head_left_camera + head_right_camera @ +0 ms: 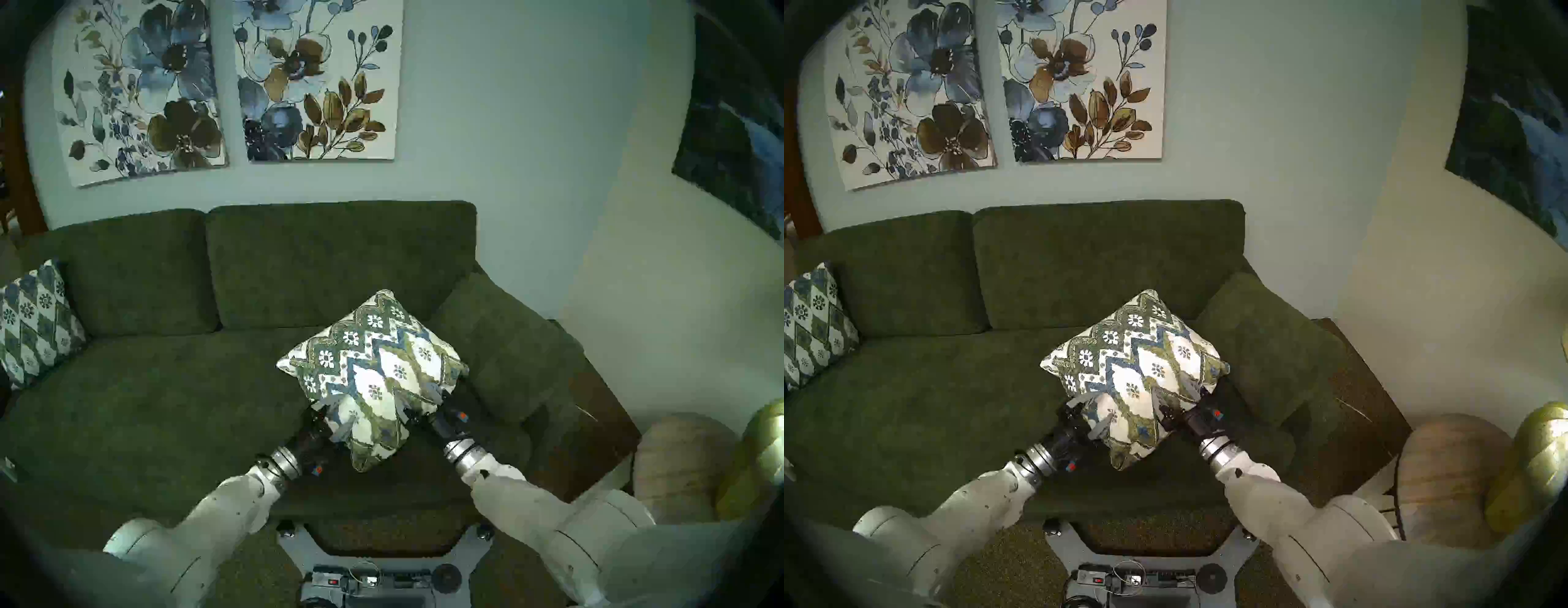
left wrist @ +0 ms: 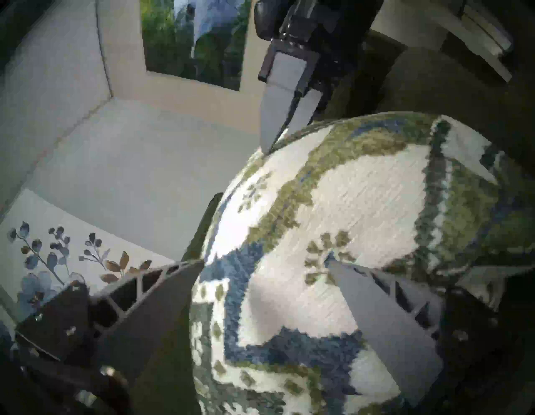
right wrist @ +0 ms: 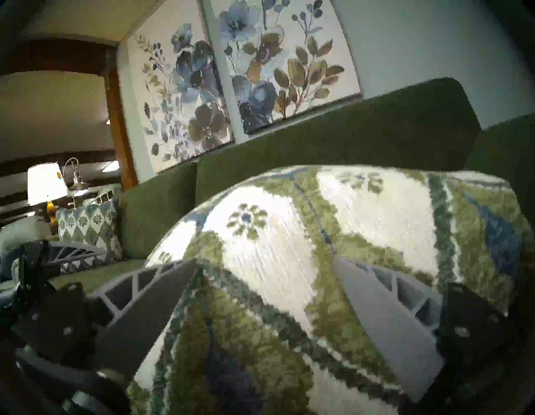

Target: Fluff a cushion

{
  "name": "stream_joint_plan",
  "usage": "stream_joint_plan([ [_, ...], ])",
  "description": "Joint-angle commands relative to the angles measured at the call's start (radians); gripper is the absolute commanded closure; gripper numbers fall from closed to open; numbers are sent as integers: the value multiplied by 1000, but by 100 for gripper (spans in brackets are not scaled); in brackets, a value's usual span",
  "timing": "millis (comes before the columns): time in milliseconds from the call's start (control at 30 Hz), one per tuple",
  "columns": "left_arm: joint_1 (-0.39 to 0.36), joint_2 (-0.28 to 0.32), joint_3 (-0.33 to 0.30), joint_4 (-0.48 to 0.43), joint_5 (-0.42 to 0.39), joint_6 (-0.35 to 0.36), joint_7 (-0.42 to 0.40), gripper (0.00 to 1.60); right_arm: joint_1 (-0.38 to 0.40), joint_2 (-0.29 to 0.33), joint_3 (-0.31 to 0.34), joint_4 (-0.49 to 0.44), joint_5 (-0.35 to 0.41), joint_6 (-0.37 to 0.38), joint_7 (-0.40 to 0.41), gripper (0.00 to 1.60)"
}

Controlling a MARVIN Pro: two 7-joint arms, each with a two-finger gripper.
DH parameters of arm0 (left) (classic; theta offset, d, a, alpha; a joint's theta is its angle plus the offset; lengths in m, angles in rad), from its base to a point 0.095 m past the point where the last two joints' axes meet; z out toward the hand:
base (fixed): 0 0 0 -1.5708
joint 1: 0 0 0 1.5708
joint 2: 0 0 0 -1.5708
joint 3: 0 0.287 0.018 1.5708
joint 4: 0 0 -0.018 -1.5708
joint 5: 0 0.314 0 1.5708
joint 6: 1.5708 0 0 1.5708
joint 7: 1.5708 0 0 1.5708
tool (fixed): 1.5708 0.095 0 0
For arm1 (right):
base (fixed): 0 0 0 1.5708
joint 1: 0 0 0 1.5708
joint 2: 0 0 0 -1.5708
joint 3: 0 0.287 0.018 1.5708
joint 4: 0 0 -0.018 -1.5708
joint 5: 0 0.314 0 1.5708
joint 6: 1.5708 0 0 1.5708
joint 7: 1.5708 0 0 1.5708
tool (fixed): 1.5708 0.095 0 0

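Both grippers hold the cushion (image 1: 373, 373) from its near side. Left gripper (image 1: 326, 418): jaws spread wide and pressed against the lower-left edge, one finger on the patterned face, the other behind the edge. Right gripper (image 1: 424, 403): same wide-open jaws pressed against the lower-right edge; fabric bunches into folds at its fingers (image 3: 388, 324).

Position of the cushion: between the two grippers, standing on one corner like a diamond, above the seat of the green sofa (image 1: 148, 403). Whether the lowest corner touches the seat cannot be told.

Handling, as judged: light, soft and plump. Woven cover gives good friction, so slipping is unlikely. Filling yields under the jaws; the pressure deforms it rather than locks it. Take hold at two opposite edges, deep enough to catch filling and not cover alone.

Beyond the left gripper, well apart, a second patterned pillow (image 1: 36, 322) leans at the sofa end. Beyond the cushion: back cushions, then two flower pictures (image 1: 229, 85) on the wall.
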Motion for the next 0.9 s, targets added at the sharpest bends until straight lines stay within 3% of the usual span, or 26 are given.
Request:
stream_joint_plan([
  [0,6,-37,-6,37,-14,2,-14,0,-19,3,5,29,7,23,-9,0],
  [500,-30,-81,-52,112,-67,-25,-55,0,-1,-21,0,67,21,48,-22,0],
  [633,-51,-106,-49,68,-67,-56,-21,0,28,-24,-3,62,22,57,-19,0],
  [667,-62,-108,-37,16,-55,-70,14,0,46,-28,-5,48,22,50,-10,0],
  [867,-92,-87,-36,-47,-52,-68,71,0,106,-31,-2,-12,25,11,14,0],
])
